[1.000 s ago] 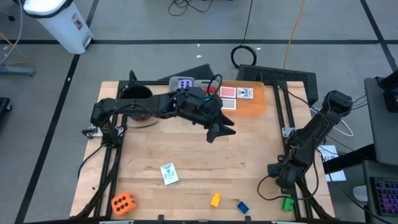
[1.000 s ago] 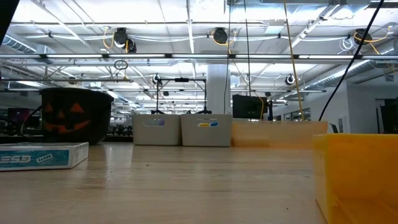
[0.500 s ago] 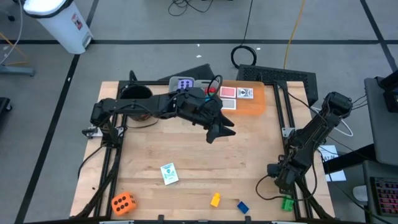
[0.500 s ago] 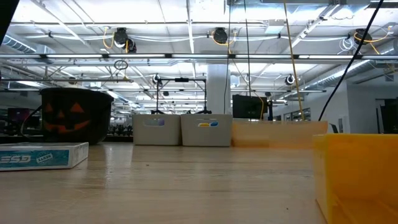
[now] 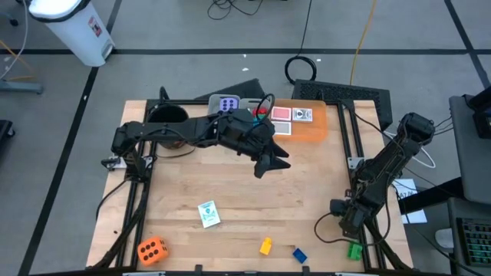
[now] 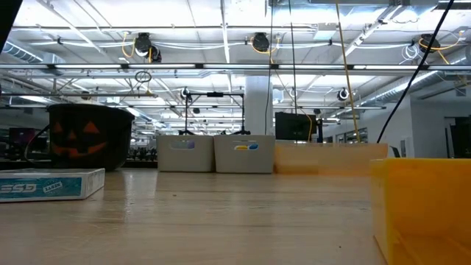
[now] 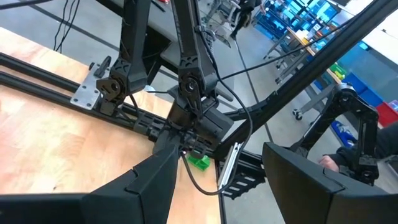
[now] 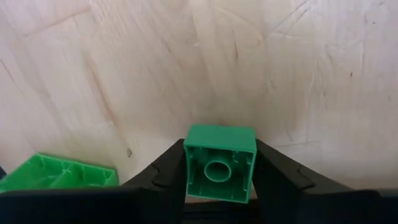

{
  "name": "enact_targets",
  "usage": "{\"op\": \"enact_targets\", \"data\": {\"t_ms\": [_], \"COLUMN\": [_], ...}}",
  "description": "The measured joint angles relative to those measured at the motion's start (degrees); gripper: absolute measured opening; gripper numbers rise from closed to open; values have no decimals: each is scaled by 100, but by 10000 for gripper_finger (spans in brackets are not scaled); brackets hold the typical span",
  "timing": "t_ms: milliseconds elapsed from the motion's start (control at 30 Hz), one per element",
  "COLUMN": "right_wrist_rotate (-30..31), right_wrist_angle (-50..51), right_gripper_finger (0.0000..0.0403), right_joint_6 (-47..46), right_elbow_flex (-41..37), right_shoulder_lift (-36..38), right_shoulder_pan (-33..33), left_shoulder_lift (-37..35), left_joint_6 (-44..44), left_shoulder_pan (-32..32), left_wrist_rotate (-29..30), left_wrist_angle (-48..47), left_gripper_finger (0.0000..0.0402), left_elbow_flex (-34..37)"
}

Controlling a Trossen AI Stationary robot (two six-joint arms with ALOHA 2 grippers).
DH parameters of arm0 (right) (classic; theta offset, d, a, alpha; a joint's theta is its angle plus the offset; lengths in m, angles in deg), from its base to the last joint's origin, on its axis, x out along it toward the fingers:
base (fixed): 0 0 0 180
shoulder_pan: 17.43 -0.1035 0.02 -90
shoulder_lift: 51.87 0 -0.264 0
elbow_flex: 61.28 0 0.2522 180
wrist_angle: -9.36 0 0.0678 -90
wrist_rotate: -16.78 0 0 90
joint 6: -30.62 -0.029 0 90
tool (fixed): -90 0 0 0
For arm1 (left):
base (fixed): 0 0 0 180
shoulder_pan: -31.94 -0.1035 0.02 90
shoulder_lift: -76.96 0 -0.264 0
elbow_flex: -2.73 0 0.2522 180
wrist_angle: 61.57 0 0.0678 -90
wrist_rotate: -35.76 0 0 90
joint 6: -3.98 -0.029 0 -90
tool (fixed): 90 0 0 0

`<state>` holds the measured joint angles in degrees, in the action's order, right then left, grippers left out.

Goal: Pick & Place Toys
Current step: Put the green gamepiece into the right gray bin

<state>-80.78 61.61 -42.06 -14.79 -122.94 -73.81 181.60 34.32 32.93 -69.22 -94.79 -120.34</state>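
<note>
At about twelve o'clock on the wooden table (image 5: 238, 195), a flat orange tray (image 5: 314, 129) carries two picture cards (image 5: 293, 115) side by side near its far edge. Just beside it, toward eleven o'clock, a grey bin (image 5: 228, 103) holds the purple die (image 5: 227, 104). A dark pumpkin-faced bucket (image 6: 90, 135) stands at ten o'clock; its contents cannot be seen. In the low view two pale bins (image 6: 215, 154) sit side by side at the far edge, their insides hidden.

Loose toys lie along the near edge: an orange die (image 5: 151, 249) at seven o'clock, a picture card (image 5: 208, 214) between seven and six, a yellow brick (image 5: 265, 246) and a blue brick (image 5: 299, 254) near six and five.

The right gripper (image 8: 220, 186) is down at the five o'clock corner, and its fingers (image 8: 168, 167) are pressed against both sides of a small green brick (image 8: 220, 163), pinching it with its hollow underside facing the wrist camera. A second green brick (image 8: 59, 178) lies on the wood just beside it.

The left gripper (image 5: 270, 162) hangs over the middle of the table, near one o'clock from centre, jaws spread with nothing between them.

Compared with a second ago, the right arm's wrist sits slightly lower over that corner and its fingers have drawn in onto the brick; the left arm and every other toy are where they were.
</note>
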Motion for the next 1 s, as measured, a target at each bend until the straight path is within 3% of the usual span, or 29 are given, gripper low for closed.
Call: {"op": "enact_targets", "data": {"t_ms": [167, 433, 1000], "right_wrist_rotate": [104, 733, 1099], "right_wrist_angle": [-194, -486, -1175], "right_gripper_finger": [157, 141, 147], "right_joint_6": [-337, -615, 50], "right_elbow_flex": [-7, -23, -22], "right_shoulder_lift": [50, 260, 1135], "right_shoulder_pan": [0, 105, 1475], "left_shoulder_lift": [0, 0, -2], "left_joint_6": [-20, -50, -58], "left_shoulder_pan": [-2, -4, -60], "left_wrist_rotate": [0, -2, -117], "left_wrist_angle": [0, 0, -2], "left_gripper_finger": [239, 239, 239], "left_elbow_flex": [0, 0, 0]}}
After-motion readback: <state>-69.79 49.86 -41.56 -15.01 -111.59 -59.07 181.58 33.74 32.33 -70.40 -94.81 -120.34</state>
